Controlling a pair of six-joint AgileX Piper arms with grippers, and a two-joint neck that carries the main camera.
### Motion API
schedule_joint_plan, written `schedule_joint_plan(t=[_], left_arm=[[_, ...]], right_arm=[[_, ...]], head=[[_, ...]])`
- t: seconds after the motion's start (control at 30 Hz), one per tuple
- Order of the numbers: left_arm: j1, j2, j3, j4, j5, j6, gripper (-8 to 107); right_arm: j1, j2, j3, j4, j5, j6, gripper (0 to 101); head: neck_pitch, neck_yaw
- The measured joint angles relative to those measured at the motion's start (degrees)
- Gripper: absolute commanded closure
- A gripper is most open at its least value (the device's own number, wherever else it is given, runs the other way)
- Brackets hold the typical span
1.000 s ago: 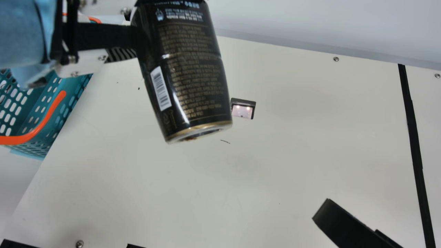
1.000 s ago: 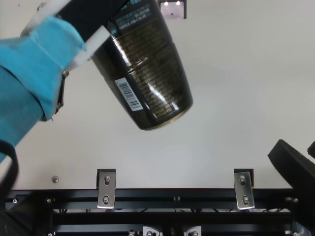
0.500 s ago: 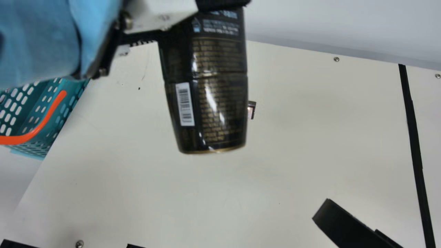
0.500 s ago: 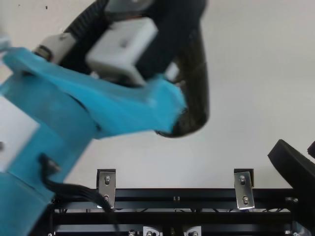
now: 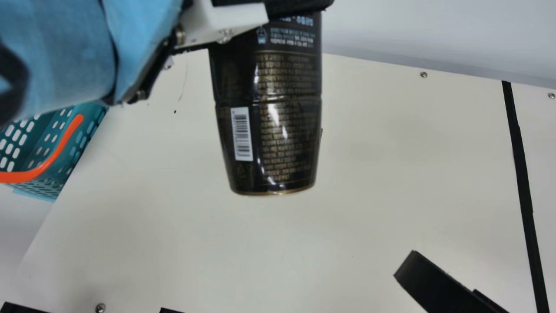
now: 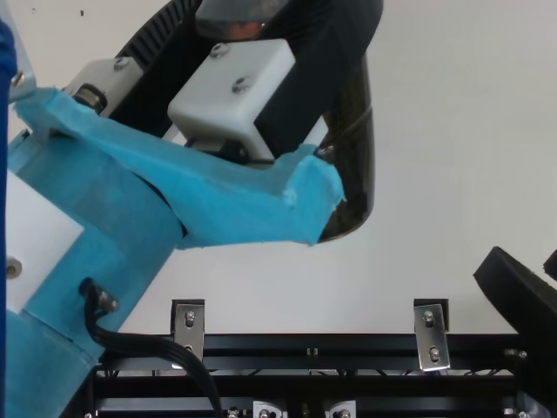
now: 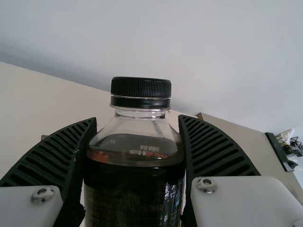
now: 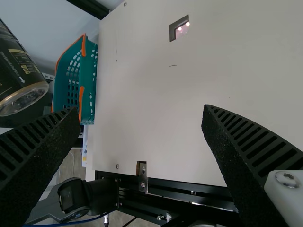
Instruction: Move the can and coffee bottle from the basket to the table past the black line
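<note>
Coffee bottle [image 5: 282, 108] clasped in left gripper [image 6: 261, 17] above table [image 5: 391, 182], right gripper [image 6: 525, 259] wide open, empty, basket [image 5: 82, 141] left, black line [image 5: 523, 174] right.

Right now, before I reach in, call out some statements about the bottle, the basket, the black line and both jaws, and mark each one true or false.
1. The left jaws grip the bottle. True.
2. The bottle's cap is on. True.
3. The bottle stands on the table. False: it is held up above it.
4. The right jaws are shut on the can. False: they stand open with nothing between them.
5. The basket has an orange handle. True.
6. In the main view, the black line runs between the basket and the bottle. False: the bottle is between the basket and the line.
</note>
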Motion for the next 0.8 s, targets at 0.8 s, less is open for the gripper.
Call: schedule_joint_plan(t=[0.8], left_arm=[[0.0, 0.0, 0.0, 0.0, 0.08, 0.0, 89]], right_arm=[[0.0, 0.0, 0.0, 0.0, 0.0, 0.0, 0]], head=[[0.0, -0.29]])
